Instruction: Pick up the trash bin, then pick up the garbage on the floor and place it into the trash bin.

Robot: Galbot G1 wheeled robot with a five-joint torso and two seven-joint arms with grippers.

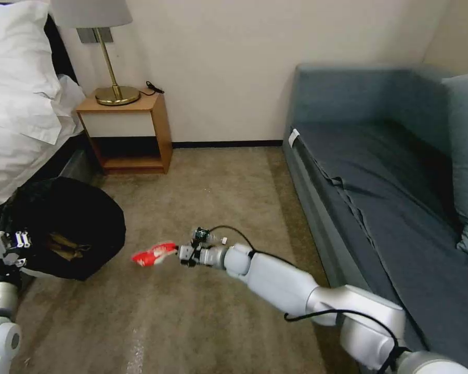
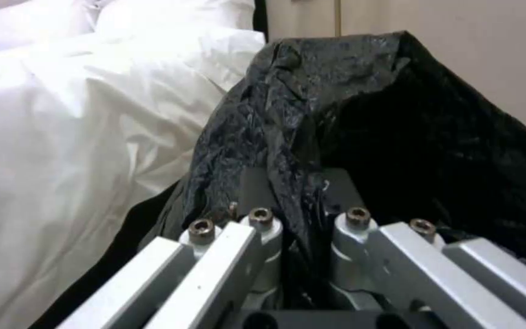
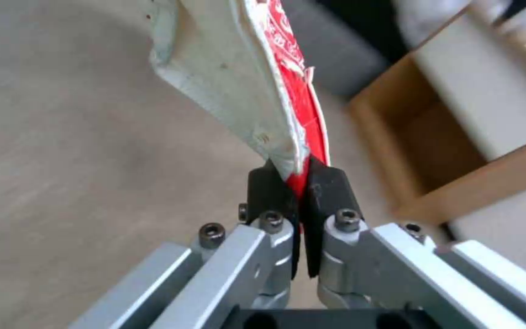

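The trash bin (image 1: pixel 67 228), covered by its crinkly black bag liner (image 2: pixel 360 114), hangs tilted at the left beside the bed, its mouth facing the right arm. My left gripper (image 1: pixel 16 245) is shut on its rim, the liner pinched between the fingers (image 2: pixel 257 192). A brownish-yellow banana peel (image 1: pixel 62 244) lies inside. My right gripper (image 1: pixel 178 255) is shut on a red-and-white wrapper (image 1: pixel 153 255), held above the carpet a short way right of the bin's mouth; the wrapper (image 3: pixel 275 68) sticks out from the black pads (image 3: pixel 266 187). A small clear bottle (image 1: pixel 207 236) with a green label lies on the carpet just behind the right wrist.
A white-sheeted bed (image 1: pixel 21 104) runs along the left. A wooden nightstand (image 1: pixel 127 130) with a brass lamp (image 1: pixel 112 78) stands against the far wall. A blue-grey sofa (image 1: pixel 390 182) fills the right side. Beige carpet (image 1: pixel 192 322) lies open in the middle.
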